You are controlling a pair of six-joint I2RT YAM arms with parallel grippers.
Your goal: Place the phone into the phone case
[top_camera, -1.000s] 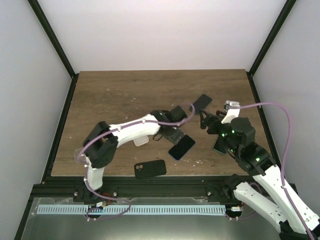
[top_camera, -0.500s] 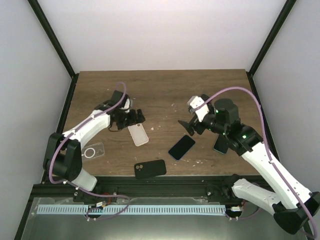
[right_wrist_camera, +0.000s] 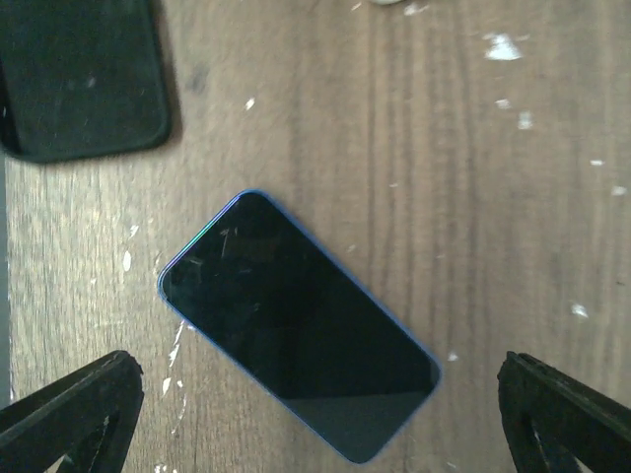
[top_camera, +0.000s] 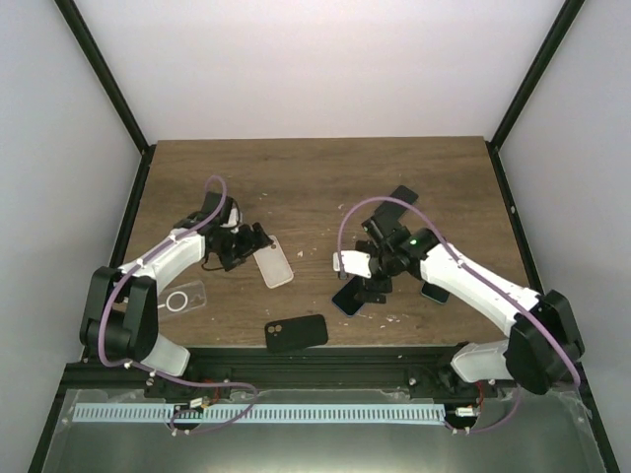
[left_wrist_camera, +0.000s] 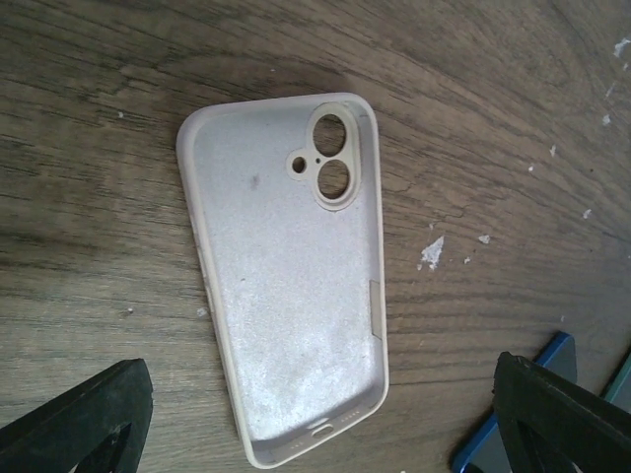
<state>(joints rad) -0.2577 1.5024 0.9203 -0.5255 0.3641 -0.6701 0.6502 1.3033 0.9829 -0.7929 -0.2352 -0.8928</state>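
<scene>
R gripper (right_wrist_camera: 315, 414) over phone (right_wrist_camera: 296, 325) (jaws apart)

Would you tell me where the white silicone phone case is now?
The white silicone phone case lies left of centre in the top view, just beneath the left gripper.
</scene>
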